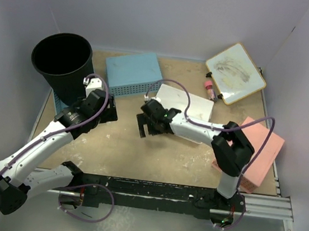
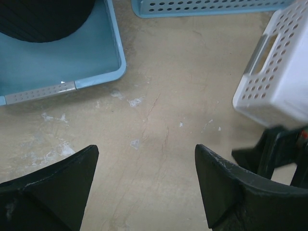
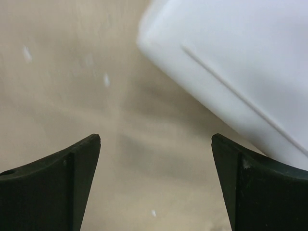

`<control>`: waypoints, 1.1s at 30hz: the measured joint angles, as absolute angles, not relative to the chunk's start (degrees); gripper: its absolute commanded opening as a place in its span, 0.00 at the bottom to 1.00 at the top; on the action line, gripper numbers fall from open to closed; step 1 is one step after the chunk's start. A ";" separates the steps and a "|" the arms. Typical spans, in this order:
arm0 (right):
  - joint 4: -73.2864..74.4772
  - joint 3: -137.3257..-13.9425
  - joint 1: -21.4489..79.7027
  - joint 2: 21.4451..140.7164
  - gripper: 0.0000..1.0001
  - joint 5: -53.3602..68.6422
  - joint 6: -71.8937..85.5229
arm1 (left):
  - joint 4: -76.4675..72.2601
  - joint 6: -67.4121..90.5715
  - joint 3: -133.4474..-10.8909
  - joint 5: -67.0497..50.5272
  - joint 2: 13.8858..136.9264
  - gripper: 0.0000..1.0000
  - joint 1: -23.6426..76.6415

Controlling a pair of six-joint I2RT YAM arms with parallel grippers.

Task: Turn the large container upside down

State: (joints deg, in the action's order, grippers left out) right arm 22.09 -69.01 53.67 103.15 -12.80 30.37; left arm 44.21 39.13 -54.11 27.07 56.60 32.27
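The large container (image 1: 62,62) is a tall black round bin standing upright at the back left, its open mouth facing up. Its ribbed wall (image 2: 43,19) shows at the top left of the left wrist view, standing in a light blue tray (image 2: 57,62). My left gripper (image 1: 105,112) (image 2: 147,163) hovers open over bare table just right of the bin, with nothing between its fingers. My right gripper (image 1: 143,130) (image 3: 156,159) is open near the table's middle, beside a white basket (image 1: 187,104) (image 3: 231,57), and holds nothing.
A light blue perforated basket (image 1: 132,73) (image 2: 207,6) lies behind the grippers. The white basket (image 2: 281,72) is close on the right of my left gripper. A pink basket (image 1: 260,154) sits at the right edge. A whiteboard (image 1: 236,73) and a small pink tube (image 1: 209,89) lie at the back right.
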 measured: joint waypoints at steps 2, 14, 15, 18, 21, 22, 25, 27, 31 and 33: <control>21.30 -75.16 50.98 107.04 1.00 -12.75 30.24 | 44.64 39.13 -54.13 27.00 56.55 0.78 32.27; 17.26 -98.94 46.89 119.94 1.00 -10.79 26.87 | 44.66 39.33 -53.60 25.78 52.64 0.78 32.25; 16.21 -96.86 46.85 118.41 1.00 -10.76 26.17 | 44.16 39.13 -53.47 24.29 52.58 0.78 32.25; 16.05 -86.11 46.78 109.23 1.00 -11.81 24.03 | 42.35 37.82 -53.36 20.82 51.72 0.78 32.25; 18.65 -76.51 46.48 97.97 1.00 -14.59 22.17 | 40.47 36.12 -52.95 18.31 50.04 0.78 32.25; 19.40 -74.63 46.35 95.20 1.00 -15.40 21.85 | 40.01 35.75 -52.71 17.91 49.69 0.78 32.25; 21.65 -68.07 45.69 86.17 1.00 -17.04 21.37 | 38.26 34.74 -51.40 16.56 49.21 0.78 32.25; 22.59 -65.08 45.34 82.85 1.00 -16.71 21.41 | 37.41 34.46 -50.46 15.55 49.36 0.78 32.25; 22.17 -63.33 45.25 84.18 1.00 -14.39 21.54 | 36.53 34.44 -49.76 15.07 49.32 0.78 32.25; 20.99 -64.42 45.25 88.25 1.00 -13.30 21.56 | 36.23 34.79 -49.76 15.49 48.84 0.77 32.25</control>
State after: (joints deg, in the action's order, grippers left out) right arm 20.99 -64.42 45.25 88.25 -13.30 21.56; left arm 36.23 34.79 -49.76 15.49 48.84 32.25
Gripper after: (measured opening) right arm 0.997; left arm 0.780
